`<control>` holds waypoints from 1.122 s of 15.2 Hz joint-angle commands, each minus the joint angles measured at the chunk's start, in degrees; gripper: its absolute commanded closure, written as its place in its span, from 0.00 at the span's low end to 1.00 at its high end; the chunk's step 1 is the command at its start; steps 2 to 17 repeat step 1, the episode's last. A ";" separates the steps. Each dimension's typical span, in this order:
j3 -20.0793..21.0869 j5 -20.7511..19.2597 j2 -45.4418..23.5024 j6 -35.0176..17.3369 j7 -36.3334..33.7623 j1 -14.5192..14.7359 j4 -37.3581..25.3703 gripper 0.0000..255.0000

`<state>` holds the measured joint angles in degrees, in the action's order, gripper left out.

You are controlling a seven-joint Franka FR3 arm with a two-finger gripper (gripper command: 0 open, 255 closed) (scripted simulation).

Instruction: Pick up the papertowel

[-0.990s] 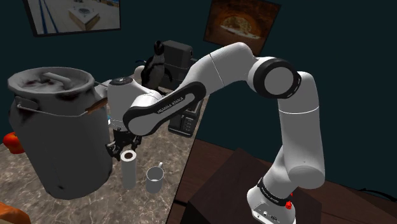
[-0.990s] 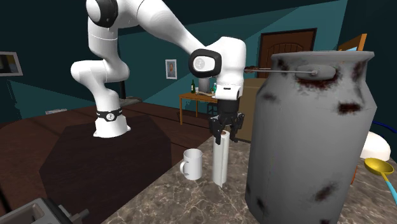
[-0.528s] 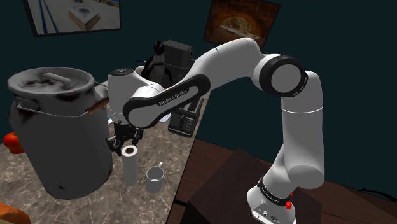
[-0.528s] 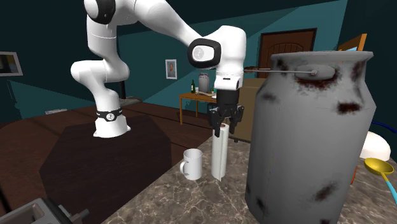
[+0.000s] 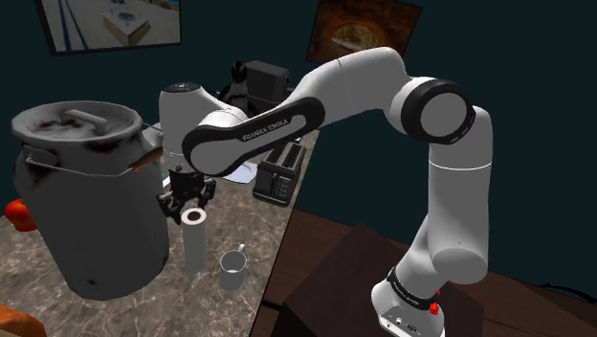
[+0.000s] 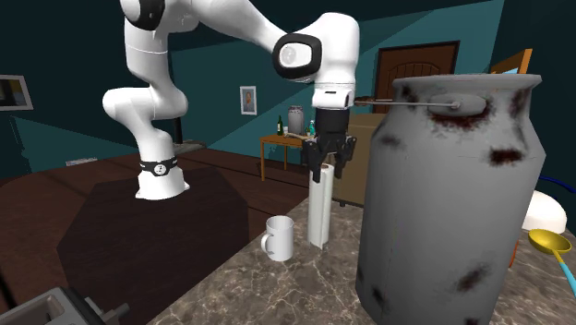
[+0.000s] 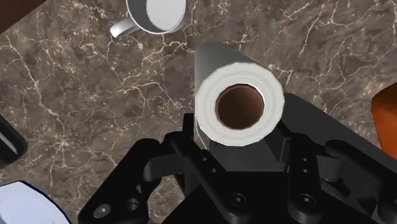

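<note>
A battered metal can (image 6: 443,185) stands nearest on the marble counter (image 6: 268,291), with a mug (image 6: 279,238) beyond it. Just beside the mug, the paper towel roll (image 6: 319,217) hangs upright, its top clamped between the black gripper's (image 6: 325,172) fingers.

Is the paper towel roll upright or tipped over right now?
Upright. The paper towel roll is vertical beside the mug, its top clasped by the gripper; the wrist view looks straight down its core.
</note>
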<state>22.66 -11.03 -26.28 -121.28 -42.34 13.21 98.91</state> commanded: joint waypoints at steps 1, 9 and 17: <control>0.03 0.08 0.07 0.51 0.10 -0.02 -0.43 1.00; 0.03 0.08 0.07 0.51 0.10 -0.02 -0.43 1.00; 0.03 0.08 0.07 0.51 0.10 -0.02 -0.43 1.00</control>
